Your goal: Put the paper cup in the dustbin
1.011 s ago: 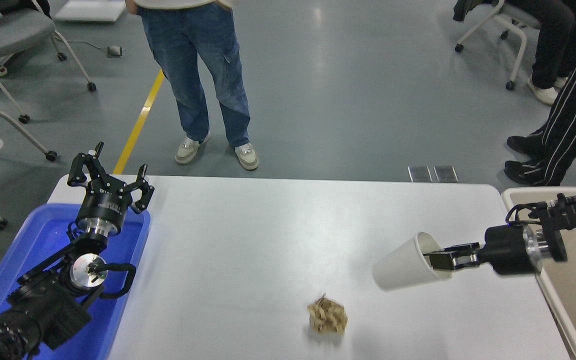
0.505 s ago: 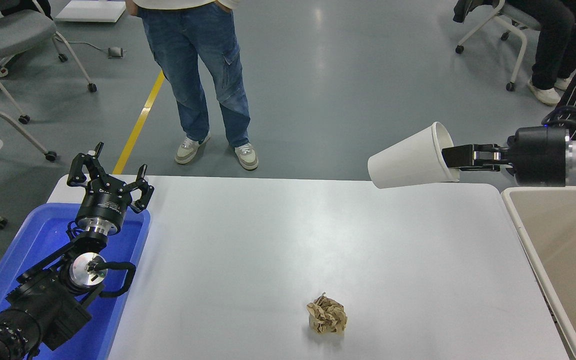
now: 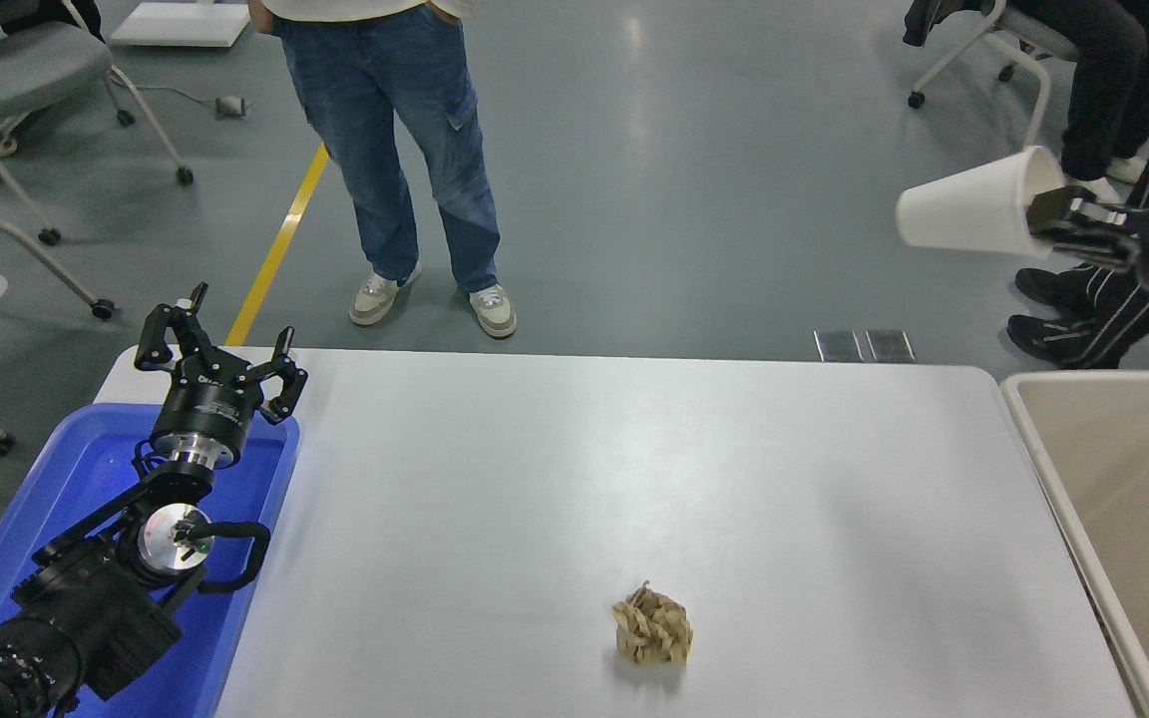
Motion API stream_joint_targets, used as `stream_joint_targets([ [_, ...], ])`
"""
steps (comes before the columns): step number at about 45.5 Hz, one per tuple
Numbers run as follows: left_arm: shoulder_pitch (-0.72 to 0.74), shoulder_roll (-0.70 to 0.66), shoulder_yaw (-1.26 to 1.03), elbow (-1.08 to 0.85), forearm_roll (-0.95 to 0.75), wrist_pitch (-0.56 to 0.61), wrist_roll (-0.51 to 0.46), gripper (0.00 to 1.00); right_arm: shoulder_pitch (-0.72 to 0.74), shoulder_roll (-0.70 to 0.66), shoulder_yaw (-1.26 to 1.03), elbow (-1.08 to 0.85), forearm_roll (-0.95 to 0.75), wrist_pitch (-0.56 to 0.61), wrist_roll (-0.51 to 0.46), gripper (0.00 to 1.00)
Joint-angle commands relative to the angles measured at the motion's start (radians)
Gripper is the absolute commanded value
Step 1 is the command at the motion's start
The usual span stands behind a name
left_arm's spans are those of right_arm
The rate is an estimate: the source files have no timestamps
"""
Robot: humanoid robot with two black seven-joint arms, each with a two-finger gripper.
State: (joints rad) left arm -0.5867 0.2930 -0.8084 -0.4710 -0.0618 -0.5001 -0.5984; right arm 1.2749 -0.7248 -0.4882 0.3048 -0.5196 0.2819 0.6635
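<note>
My right gripper [image 3: 1051, 215] is shut on the rim of the white paper cup [image 3: 973, 209] and holds it on its side high in the air at the right edge of the picture, its base pointing left. The cup is above and to the left of the beige dustbin [image 3: 1033, 424], which stands open beside the table's right end. My left gripper [image 3: 218, 356] is open and parked at the lower left over a blue tub.
A crumpled brown paper ball [image 3: 652, 628] lies on the white table [image 3: 584, 479] near its front. The blue tub [image 3: 96, 469] stands at the table's left end. A person in jeans [image 3: 405, 150] stands beyond the far edge; people sit at the upper right.
My right gripper has lifted the cup from well above the table to high in the air and carried it to the right. The left arm has not moved.
</note>
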Motion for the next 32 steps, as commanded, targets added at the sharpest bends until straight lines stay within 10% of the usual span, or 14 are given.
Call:
stream_joint_targets([
  [1,0.001,0.0,0.0,0.0,0.0,0.0,-0.001,1.0,-0.242,0.137,0.02,-0.461,0.168,-0.026,-0.096,0.0],
  [20,0.001,0.0,0.0,0.0,0.0,0.0,0.0,1.0,-0.436,0.143,0.212,-0.464,0.181,-0.233,-0.619,0.0],
  [32,-0.001,0.0,0.0,0.0,0.0,-0.001,0.0,1.0,-0.534,0.22,0.235,-0.464,0.181,-0.265,-0.706,0.0],
])
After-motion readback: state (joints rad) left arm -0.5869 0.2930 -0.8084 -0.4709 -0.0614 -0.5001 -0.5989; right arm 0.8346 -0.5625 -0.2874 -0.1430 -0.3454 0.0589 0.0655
